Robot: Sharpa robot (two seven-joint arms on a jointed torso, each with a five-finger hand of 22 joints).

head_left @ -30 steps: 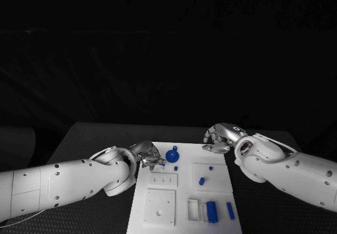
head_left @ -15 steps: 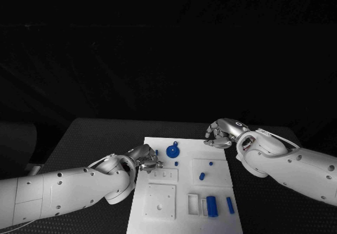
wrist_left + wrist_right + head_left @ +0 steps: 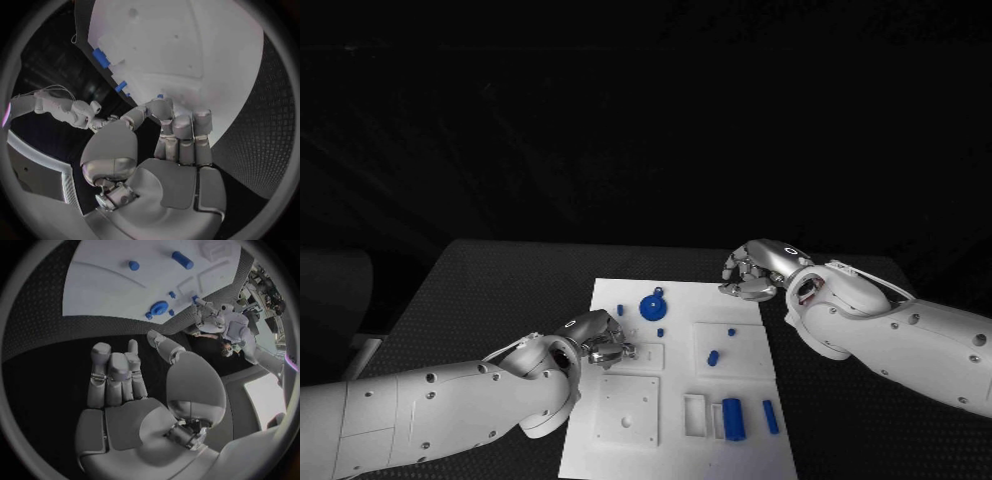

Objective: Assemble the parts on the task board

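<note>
The left robot hand (image 3: 597, 340) hangs over the near-left part of the task board (image 3: 620, 295), beside a small raised plate with slots. In the left wrist view its fingertips (image 3: 164, 107) are drawn together around a small blue part (image 3: 160, 96), so it appears to be pinching that piece, though little of the piece shows. The right robot hand (image 3: 756, 272) hangs above the board's far-right edge, fingers curled in, holding nothing.

The round blue part (image 3: 653, 305) lies just beyond the left robot hand; a short blue peg (image 3: 713, 357) and 2 blue bars (image 3: 733, 415) lie to its right.

The step in hand looks like seating the pinched piece. To do it well, the piece should stay upright, be lined up squarely over its slot before descending, and be pressed straight down without sideways drag.
</note>
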